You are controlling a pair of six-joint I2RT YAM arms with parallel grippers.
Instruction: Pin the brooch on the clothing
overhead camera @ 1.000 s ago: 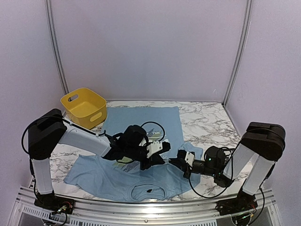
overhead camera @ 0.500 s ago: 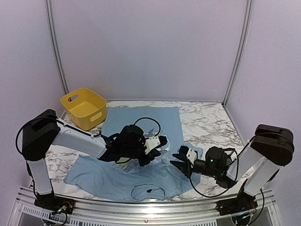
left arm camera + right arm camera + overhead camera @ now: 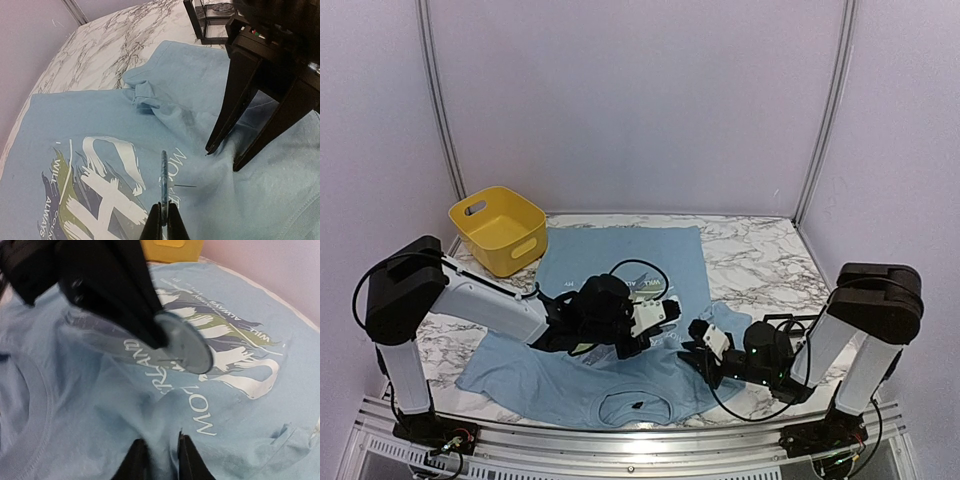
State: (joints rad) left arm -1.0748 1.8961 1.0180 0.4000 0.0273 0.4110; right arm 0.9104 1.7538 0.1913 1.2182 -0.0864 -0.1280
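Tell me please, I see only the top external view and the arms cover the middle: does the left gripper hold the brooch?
Observer: Yes. In the left wrist view the left gripper is shut on the brooch, a thin disc seen edge-on.
Operator: And what does the right gripper do?
Observer: The right gripper is open, its fingertips on the light blue T-shirt, with a ridge of cloth raised between them.
Operator: Is the pin already in the cloth?
Observer: Not yet, it seems. The pin shows whole, pointing toward that ridge with its tip short of it.
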